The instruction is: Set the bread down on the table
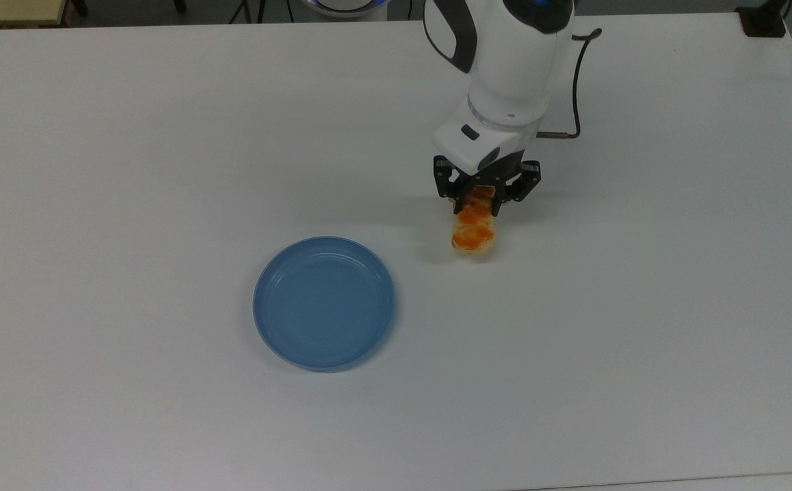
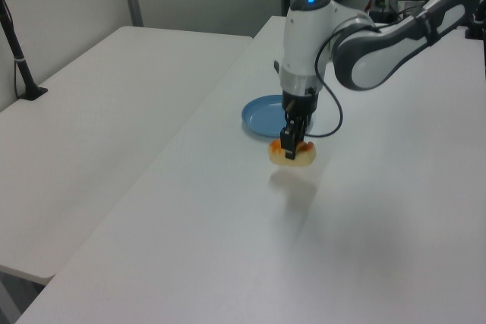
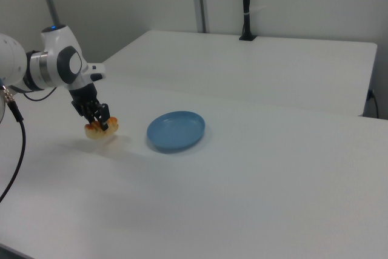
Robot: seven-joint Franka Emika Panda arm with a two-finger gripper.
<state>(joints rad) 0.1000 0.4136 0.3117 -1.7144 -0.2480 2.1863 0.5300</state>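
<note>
The bread [image 1: 474,233] [image 2: 295,154] [image 3: 100,130], a pale roll with orange glazed patches, hangs a little above the white table [image 1: 641,307] [image 2: 380,218] [image 3: 273,198]; its shadow lies just under it. My gripper [image 1: 483,196] [image 2: 291,144] [image 3: 100,122] is shut on the bread's middle, pointing down. In the top view the bread is to the upper right of the blue plate [image 1: 324,302] [image 2: 262,114] [image 3: 176,130], clear of its rim.
The blue plate has nothing on it. A second white table [image 2: 99,127] [image 3: 254,68] adjoins this one. A black clamp post [image 2: 21,66] [image 3: 245,4] stands on that second table, and a black mount [image 1: 763,20] sits at the top view's upper right corner.
</note>
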